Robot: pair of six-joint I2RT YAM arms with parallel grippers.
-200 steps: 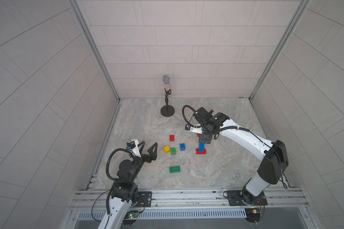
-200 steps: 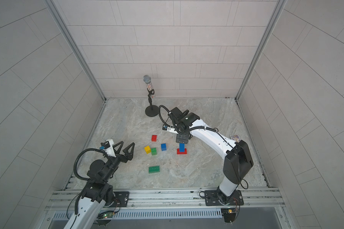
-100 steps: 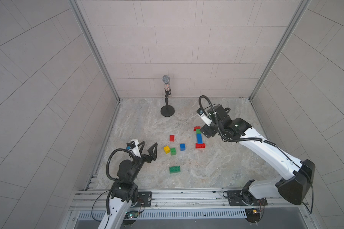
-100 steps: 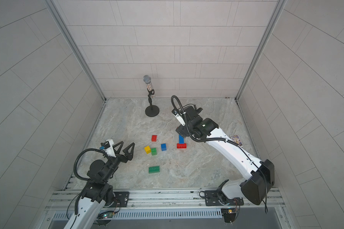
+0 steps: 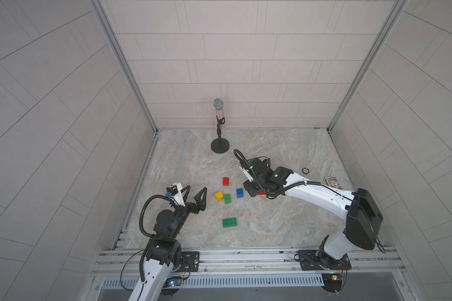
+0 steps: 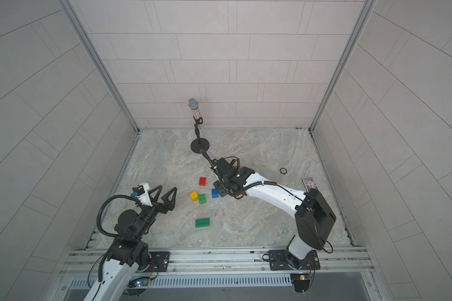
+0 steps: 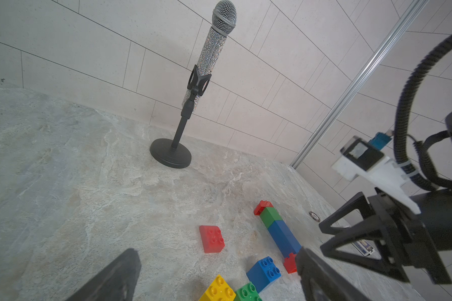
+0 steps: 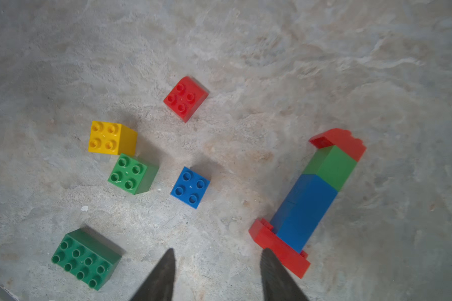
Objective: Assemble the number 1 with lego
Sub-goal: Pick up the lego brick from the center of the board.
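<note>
Left gripper (image 5: 196, 189) stands open and empty at near left, apparently parked clear. Five spare bricks (image 5: 227, 198) lie centre; just right, the stack (image 8: 308, 200) lies flat, likely to read as a 1. Right gripper (image 8: 217, 251) hovers over it, jaws apart, holding nothing.

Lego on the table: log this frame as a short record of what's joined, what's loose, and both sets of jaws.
Joined: column of studded plastic bricks, long red base, blue, green, red cap, lying on its side on the marbled stone table.
Loose, studs up: small red brick, small yellow brick, small green brick, small blue brick, long green brick.
Left jaws: open, empty.
Right jaws: apart, nothing between them, by the column's red base.
Other: glittery microphone on black stand.
</note>
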